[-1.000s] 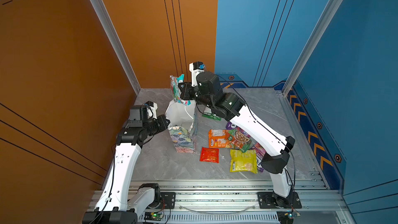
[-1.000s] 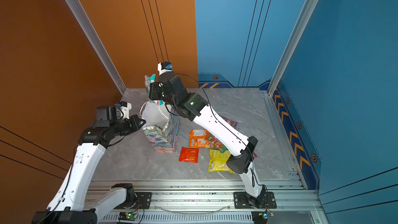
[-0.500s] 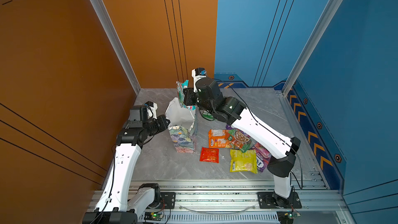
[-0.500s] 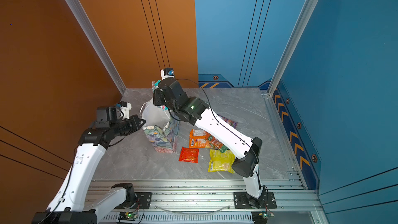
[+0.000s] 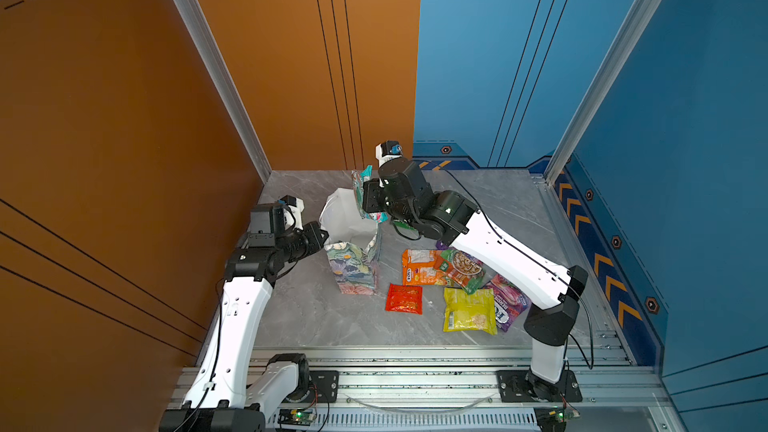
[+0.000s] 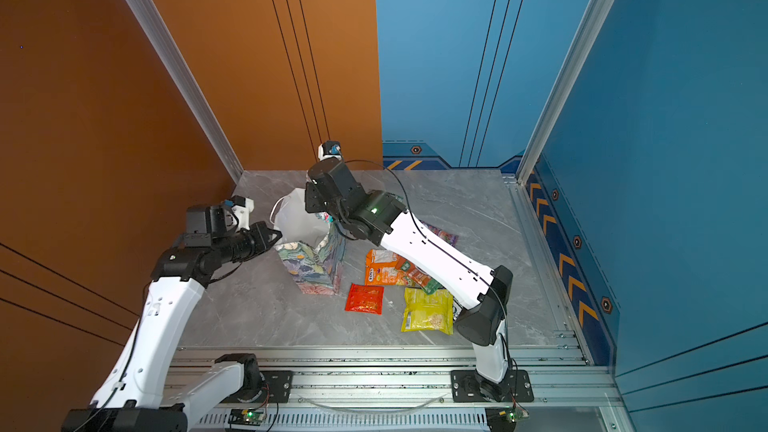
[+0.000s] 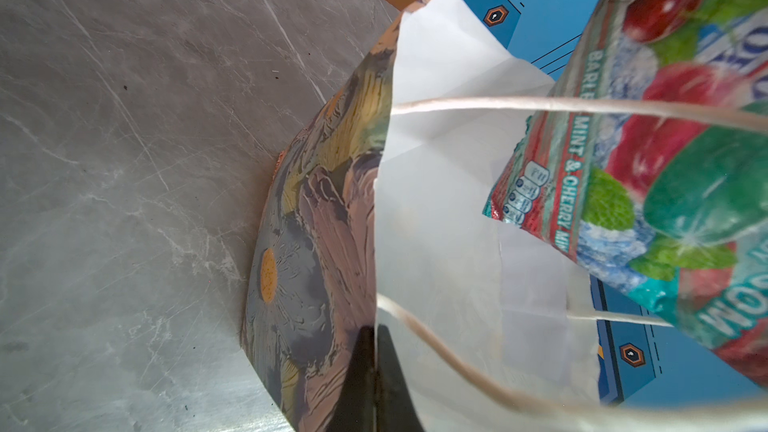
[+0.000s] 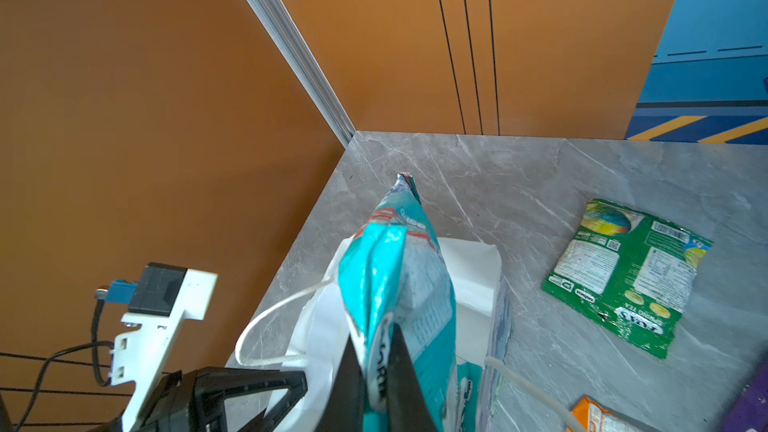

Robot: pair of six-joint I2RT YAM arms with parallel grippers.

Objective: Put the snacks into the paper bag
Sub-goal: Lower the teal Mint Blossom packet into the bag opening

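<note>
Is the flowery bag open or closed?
Open: the paper bag shows its white inside; the left gripper pinches its rim, and a teal packet hangs over its mouth.

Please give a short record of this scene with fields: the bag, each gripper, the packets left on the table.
paper bag: upright on the table
left gripper: shut on the bag's rim
right gripper: shut on the teal packet, at the bag's mouth
lying on table: orange packet, small red packet, yellow packet, purple packet, green packet

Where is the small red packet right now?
In both top views the small red packet lies flat just right of the paper bag, left of the yellow packet and in front of the orange packet.
</note>
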